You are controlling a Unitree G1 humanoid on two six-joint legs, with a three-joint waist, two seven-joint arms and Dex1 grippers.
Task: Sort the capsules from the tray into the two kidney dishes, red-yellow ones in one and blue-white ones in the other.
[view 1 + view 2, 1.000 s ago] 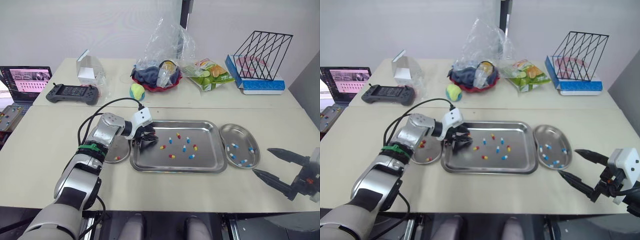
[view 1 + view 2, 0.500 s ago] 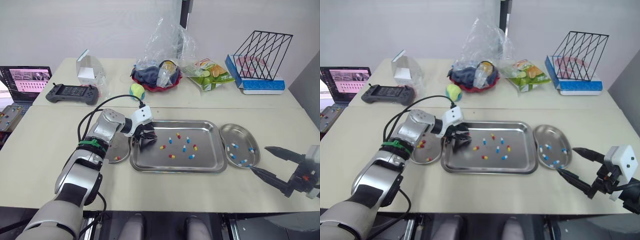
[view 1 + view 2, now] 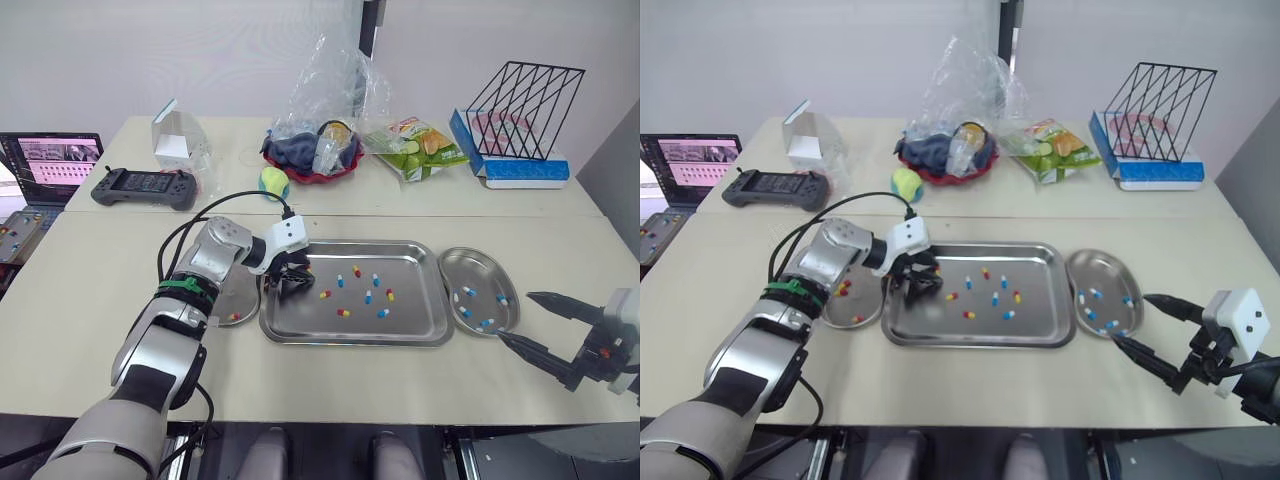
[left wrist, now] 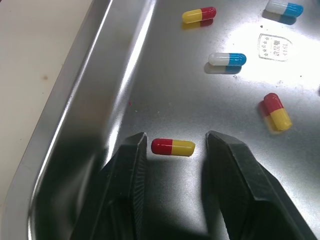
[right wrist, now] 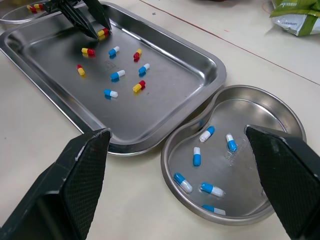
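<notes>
A steel tray (image 3: 352, 337) at the table's middle holds several loose capsules, red-yellow (image 3: 355, 271) and blue-white (image 3: 383, 313). My left gripper (image 3: 289, 284) is down at the tray's left end, open, its fingers (image 4: 131, 165) on either side of a red-yellow capsule (image 4: 172, 147) that lies on the tray floor. The left kidney dish (image 3: 243, 290) holds red-yellow capsules (image 3: 233, 316). The right kidney dish (image 3: 482, 272) holds several blue-white capsules (image 5: 200, 155). My right gripper (image 3: 540, 322) is open and empty, well above the table at the front right of that dish.
Behind the tray lie a green ball (image 3: 273, 181), a red bowl under a plastic bag (image 3: 312, 155), a snack bag (image 3: 420, 145) and a wire rack (image 3: 525, 100). At the far left are a game controller (image 3: 145, 187), a clear box (image 3: 180, 140) and a laptop (image 3: 50, 160).
My right gripper has drifted a little left, toward the right dish. My left gripper has stayed at the tray's left end, shifting only slightly.
</notes>
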